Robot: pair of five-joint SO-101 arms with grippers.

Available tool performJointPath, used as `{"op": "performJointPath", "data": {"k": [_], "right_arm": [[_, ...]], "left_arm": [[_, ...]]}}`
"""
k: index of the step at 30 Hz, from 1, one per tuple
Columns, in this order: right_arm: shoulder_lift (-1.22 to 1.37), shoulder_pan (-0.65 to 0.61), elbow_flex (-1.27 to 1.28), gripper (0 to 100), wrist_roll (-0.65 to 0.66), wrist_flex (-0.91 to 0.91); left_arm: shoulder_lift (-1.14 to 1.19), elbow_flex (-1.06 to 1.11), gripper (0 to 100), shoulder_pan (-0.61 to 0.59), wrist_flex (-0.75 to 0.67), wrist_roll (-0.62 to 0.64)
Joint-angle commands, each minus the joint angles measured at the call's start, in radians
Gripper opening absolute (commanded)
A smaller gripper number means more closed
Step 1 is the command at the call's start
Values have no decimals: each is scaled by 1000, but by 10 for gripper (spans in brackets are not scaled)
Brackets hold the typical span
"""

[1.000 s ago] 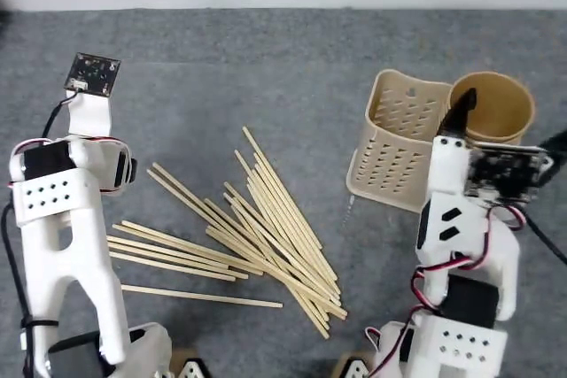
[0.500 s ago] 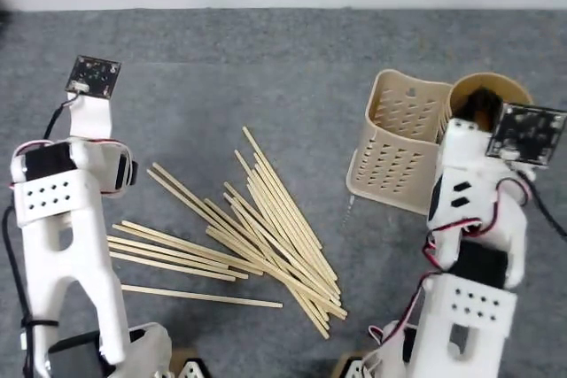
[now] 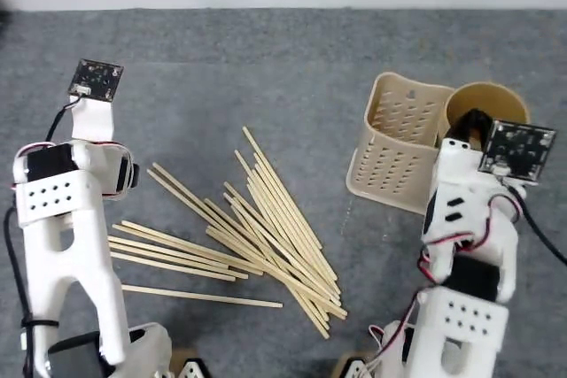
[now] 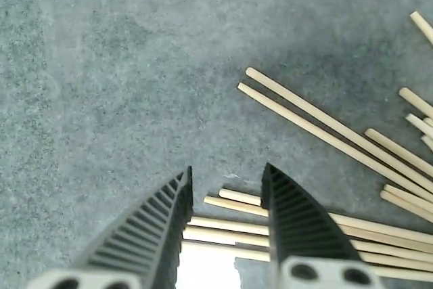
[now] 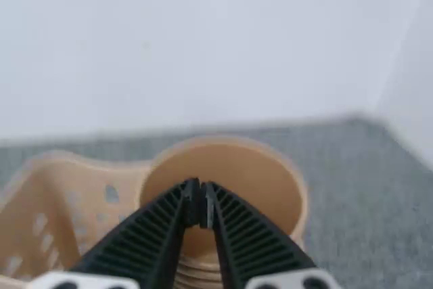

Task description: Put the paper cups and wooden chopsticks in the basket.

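Observation:
A tan paper cup (image 3: 498,102) stands upright against the far right side of the beige perforated basket (image 3: 396,141). My right gripper (image 3: 472,124) sits at the cup's near rim, and its tips point into the opening. In the right wrist view that gripper (image 5: 199,199) is shut, with nothing seen between its tips, in front of the cup (image 5: 254,174) and beside the basket (image 5: 61,201). Several wooden chopsticks (image 3: 266,227) lie scattered mid-table. My left gripper (image 4: 226,170) hangs open over bare mat, just past the ends of some chopsticks (image 4: 325,126).
The grey mat (image 3: 266,77) runs back to a white wall. The left arm (image 3: 62,192) stands at the left edge of the table, beside the chopstick pile. The right arm's base (image 3: 456,325) is in front of the basket.
The right arm's wrist has turned and its camera board swung round. Its gripper moved left and down to the cup's near rim. The left arm has barely moved.

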Motion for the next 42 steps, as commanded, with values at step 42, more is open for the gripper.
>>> {"op": "performJointPath", "data": {"k": [42], "right_arm": [[1501, -773, -1053, 197, 172, 685]], "left_arm": [[-532, 619, 164, -218, -316, 55]]}}
